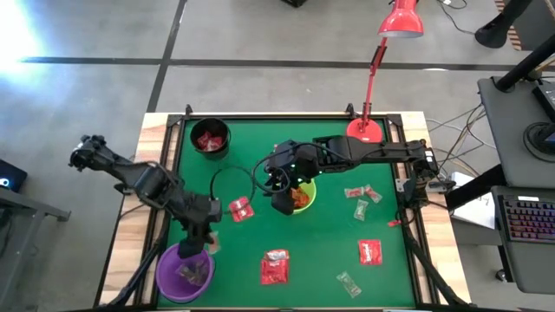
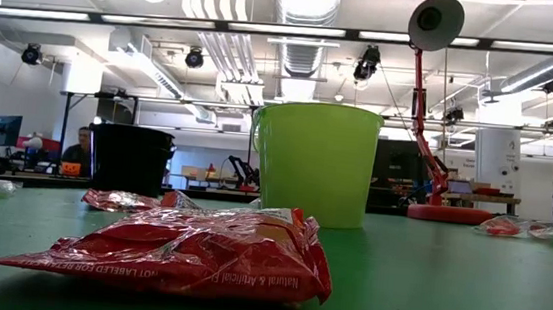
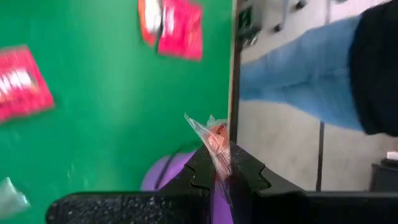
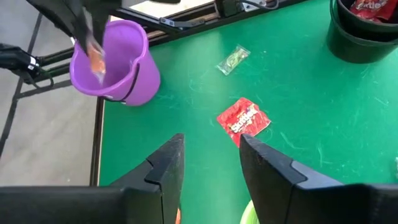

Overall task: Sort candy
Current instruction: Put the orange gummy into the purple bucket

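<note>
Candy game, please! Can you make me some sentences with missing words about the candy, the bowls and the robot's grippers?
1. The left gripper pinches a clear-wrapped candy above the ______ bowl.
2. The right gripper has its fingers ______ and holds nothing.
3. The right gripper hovers over the ______ bowl.
4. Red packets already lie inside the ______ bowl.

Missing words: purple; open; lime-green; black
</note>
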Robot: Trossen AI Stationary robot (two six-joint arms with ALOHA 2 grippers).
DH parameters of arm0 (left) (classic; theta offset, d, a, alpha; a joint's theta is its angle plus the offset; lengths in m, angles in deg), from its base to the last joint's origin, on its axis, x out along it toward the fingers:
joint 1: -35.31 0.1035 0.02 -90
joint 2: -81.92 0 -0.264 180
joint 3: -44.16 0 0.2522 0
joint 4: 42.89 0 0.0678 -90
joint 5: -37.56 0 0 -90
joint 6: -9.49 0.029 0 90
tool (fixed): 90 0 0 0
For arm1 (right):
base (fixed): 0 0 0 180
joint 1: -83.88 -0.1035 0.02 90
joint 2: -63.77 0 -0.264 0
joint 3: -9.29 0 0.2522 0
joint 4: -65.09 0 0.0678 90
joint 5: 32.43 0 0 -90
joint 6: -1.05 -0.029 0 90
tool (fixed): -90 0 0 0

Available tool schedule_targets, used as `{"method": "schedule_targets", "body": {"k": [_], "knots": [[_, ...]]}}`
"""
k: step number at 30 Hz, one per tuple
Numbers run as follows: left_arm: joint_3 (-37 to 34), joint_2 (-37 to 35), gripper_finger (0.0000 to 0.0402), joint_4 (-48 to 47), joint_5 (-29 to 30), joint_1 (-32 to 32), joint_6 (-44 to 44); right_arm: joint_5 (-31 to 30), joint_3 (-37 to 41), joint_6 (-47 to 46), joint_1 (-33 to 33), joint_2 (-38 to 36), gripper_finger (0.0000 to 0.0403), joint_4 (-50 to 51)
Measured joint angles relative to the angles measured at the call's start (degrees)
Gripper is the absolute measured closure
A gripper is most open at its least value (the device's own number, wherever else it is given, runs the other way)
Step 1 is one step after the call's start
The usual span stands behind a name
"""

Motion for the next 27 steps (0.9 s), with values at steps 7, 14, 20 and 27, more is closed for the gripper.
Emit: {"method": "schedule_targets", "body": {"k": [7, 14, 20, 27], "knots": [[-6.31, 0.02, 0.0397, 4.86, 0.02, -6.60, -8.68, 0.02, 0.00, -1.46, 0.00, 0.00, 0.0263, 0.01], [-8.50, -0.07, 0.0397, 6.98, 1.28, -13.01, -18.21, 0.02, -0.01, -1.48, 0.00, 0.00, 0.0259, 1.21], [-8.55, 0.04, 0.0397, 5.84, 2.23, -16.62, -24.04, 0.06, -0.02, -1.50, 0.00, 0.00, 0.0266, 6.19], [-8.55, 0.06, 0.0383, 3.71, 4.09, -17.81, -27.43, 4.85, -0.02, -2.21, -0.22, 0.00, 0.0268, 11.01]]}}
